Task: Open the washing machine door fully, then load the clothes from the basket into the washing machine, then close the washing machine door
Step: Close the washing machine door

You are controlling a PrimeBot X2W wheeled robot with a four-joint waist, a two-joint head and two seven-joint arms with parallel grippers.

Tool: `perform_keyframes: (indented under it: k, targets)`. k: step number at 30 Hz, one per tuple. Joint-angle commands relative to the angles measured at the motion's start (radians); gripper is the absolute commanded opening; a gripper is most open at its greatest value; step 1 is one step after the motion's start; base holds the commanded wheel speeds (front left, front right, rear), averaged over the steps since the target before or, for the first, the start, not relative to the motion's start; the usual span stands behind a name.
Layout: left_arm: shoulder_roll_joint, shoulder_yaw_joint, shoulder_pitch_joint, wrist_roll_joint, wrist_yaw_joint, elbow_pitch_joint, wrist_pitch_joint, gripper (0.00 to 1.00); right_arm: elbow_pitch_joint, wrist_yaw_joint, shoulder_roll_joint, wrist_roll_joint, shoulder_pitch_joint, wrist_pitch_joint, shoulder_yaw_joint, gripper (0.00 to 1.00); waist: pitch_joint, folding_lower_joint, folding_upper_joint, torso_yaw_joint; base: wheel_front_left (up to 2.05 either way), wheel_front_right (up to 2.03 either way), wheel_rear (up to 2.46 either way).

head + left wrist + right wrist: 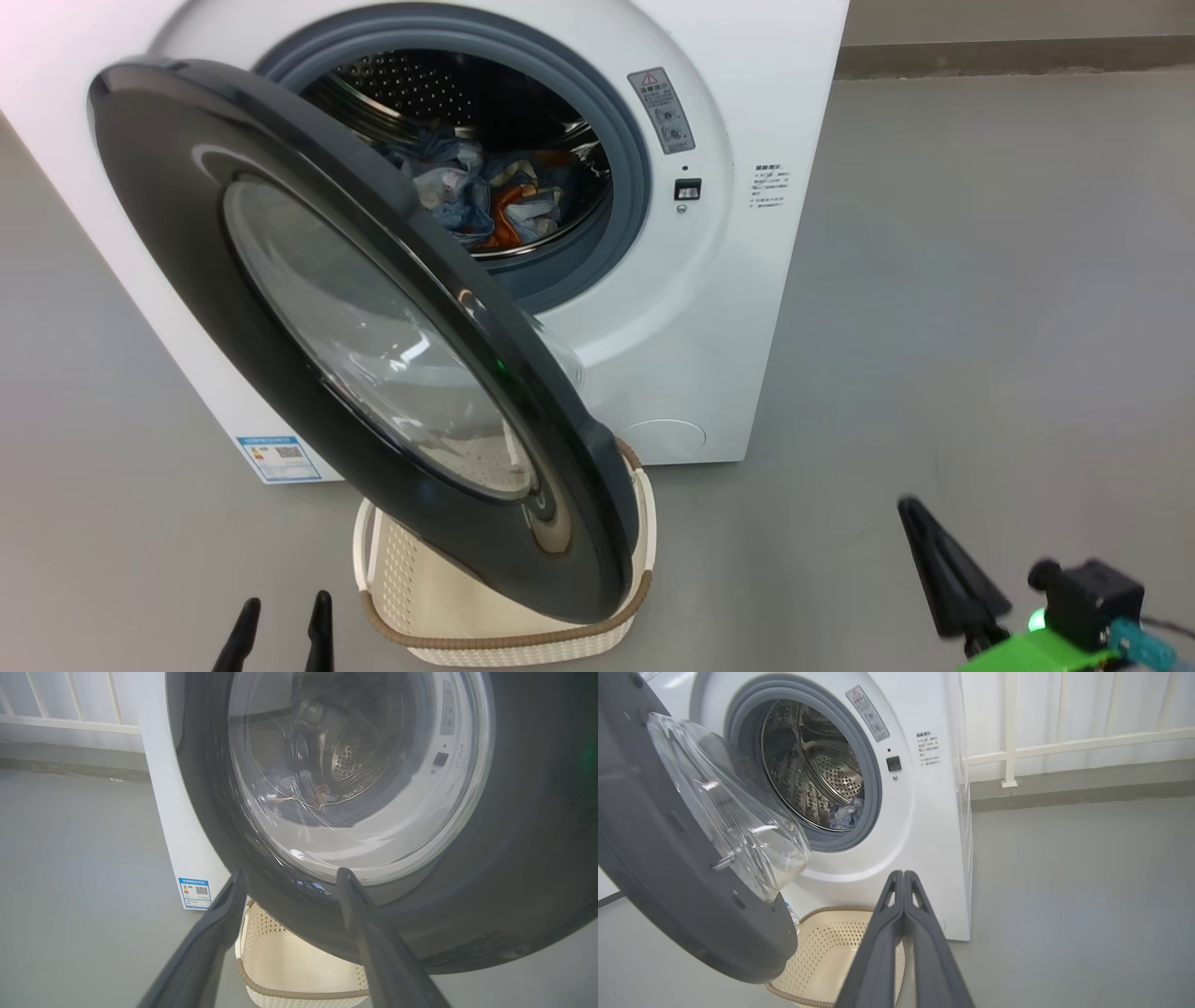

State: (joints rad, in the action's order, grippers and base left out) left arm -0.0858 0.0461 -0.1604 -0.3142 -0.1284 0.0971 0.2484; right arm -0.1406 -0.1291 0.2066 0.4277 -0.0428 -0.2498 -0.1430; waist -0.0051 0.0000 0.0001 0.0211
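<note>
Left fingers: spread wide, apart from everything; in the left wrist view their tips point at the lower rim of the washing machine door.
Right fingers: pressed flat together, over the floor to the right of the machine, touching neither the basket nor the door.
Basket: on the floor just in front of the washing machine; partly under the door's lower edge; its pale perforated bottom shows in the right wrist view.
Door: swung partway out on its left hinge; the glass bowl faces the drum and the black rim hangs over the basket.
Clothes: inside the steel drum, a crumpled heap of light blue and orange fabric low behind the grey gasket.
Blue label: low on the machine's front, left of the basket.
</note>
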Motion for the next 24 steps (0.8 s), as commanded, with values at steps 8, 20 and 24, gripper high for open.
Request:
perform_keyframes:
  k: [8, 20, 24]
  targets:
    - [-0.009, -0.033, 0.024, 0.004, -0.002, -0.029, 0.013, 1.0, 0.181, -0.002, 0.027, -0.039, 0.221, -0.012, -0.143, 0.0, -0.002, 0.0, -0.0001, 0.011, 0.0, 0.0, 0.0]
    - [-0.008, -0.025, 0.026, 0.001, -0.002, -0.028, 0.013, 1.0, 0.325, -0.002, 0.004, -0.043, 0.471, -0.012, -0.437, 0.0, -0.013, 0.0, -0.0001, 0.05, 0.0, 0.0, 0.0]
    - [-0.009, -0.017, 0.031, -0.001, -0.002, -0.026, 0.013, 1.0, 0.284, -0.002, -0.005, -0.017, 0.5, -0.012, -0.562, 0.0, -0.014, 0.0, -0.0001, 0.072, 0.0, 0.0, 0.0]
